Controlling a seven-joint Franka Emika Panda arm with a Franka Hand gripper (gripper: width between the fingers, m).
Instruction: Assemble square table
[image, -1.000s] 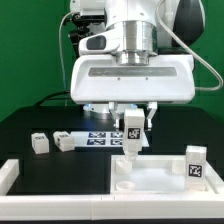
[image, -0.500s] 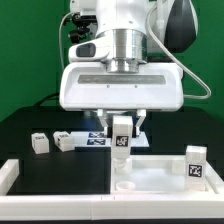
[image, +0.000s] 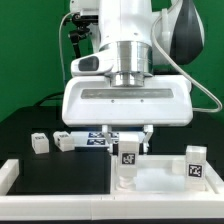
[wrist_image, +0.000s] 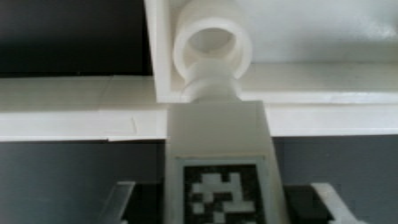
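Gripper (image: 128, 143) is grasping one tagged leg (image: 128, 160) upright, fingers clenched on its sides, lower centre of ext. view. Leg's lower end is sitting at the left corner of the square panel (image: 165, 178), which is lying lower right, rimmed side up. In wrist view the leg is lining up w/ a round socket (wrist_image: 214, 45) in the panel; can't tell if they're touching. Second leg (image: 195, 165) is standing at panel's right end. Third leg (image: 40, 142) and fourth leg (image: 65, 141) are lying mid-left on the black top.
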